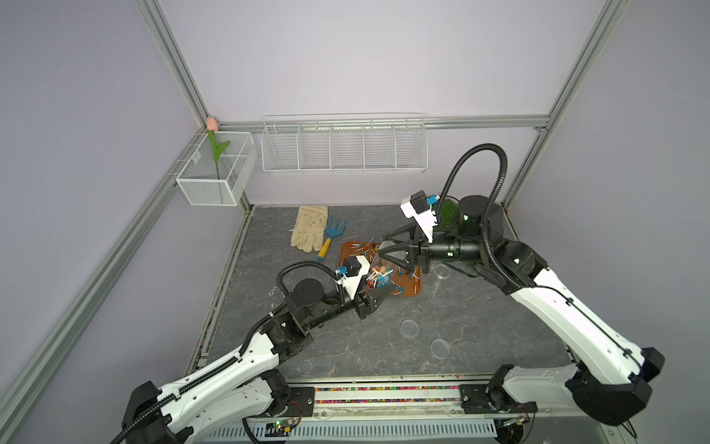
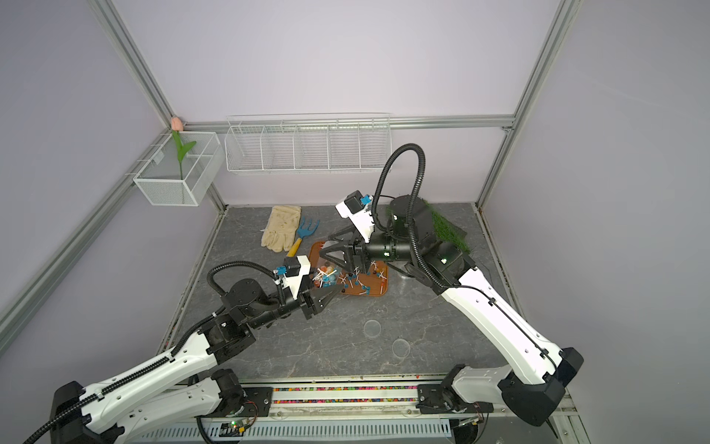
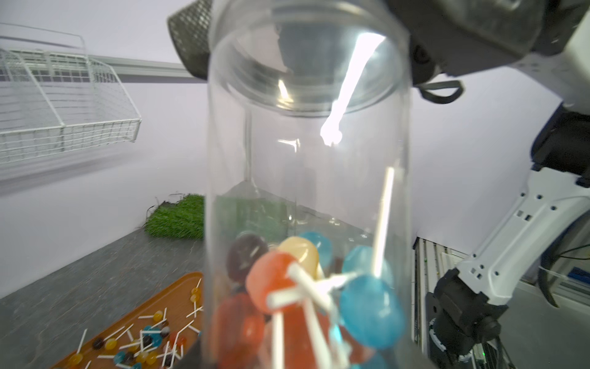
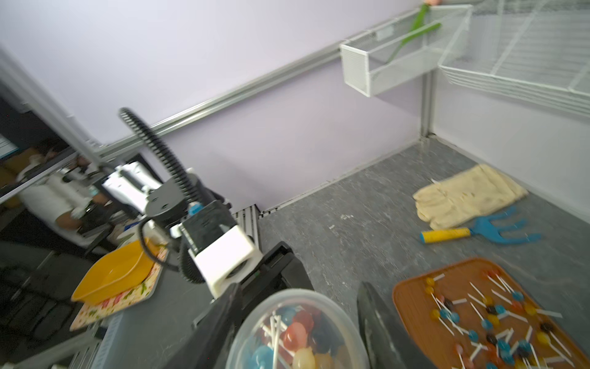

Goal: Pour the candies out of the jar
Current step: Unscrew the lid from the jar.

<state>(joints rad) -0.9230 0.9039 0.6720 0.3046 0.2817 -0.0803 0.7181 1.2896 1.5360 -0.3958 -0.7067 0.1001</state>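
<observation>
Jar (image 1: 379,269): clear, tilted in mid-air over tray (image 1: 347,250), middle of frame in both top views; gripped at both ends.
Candies (image 3: 277,281): some bunched inside at one end of jar, sticks crossed; many more scattered on tray (image 4: 491,316).
Left gripper (image 1: 384,291): clamped on jar's candy-filled end; fingers barely visible at bottom edge of left wrist view.
Right gripper (image 1: 386,251): fingers (image 3: 188,38) pressed against both sides of jar's other end, looks like a firm hold.
Mouth: at the right gripper's end.
Risk, jam: crossed sticks likely to bridge and block the flow.
Risk, spill: low tray rim, round heads; fast tip likely to bounce candies onto table, mostly at tray's lower left edge.
Risk, slip: smooth wall, two arms pulling unevenly could twist jar loose.
Surface: grey stone-pattern table (image 1: 345,346); two clear discs (image 1: 409,328) lower right of tray.
Clutter: glove (image 1: 309,228) and blue hand rake (image 1: 334,234) upper left of tray; grass patch (image 2: 447,230) behind right arm.
Room: lilac walls, aluminium frame, wire shelf (image 1: 344,144) upper middle, mesh basket (image 1: 215,180) with tulip upper left.
</observation>
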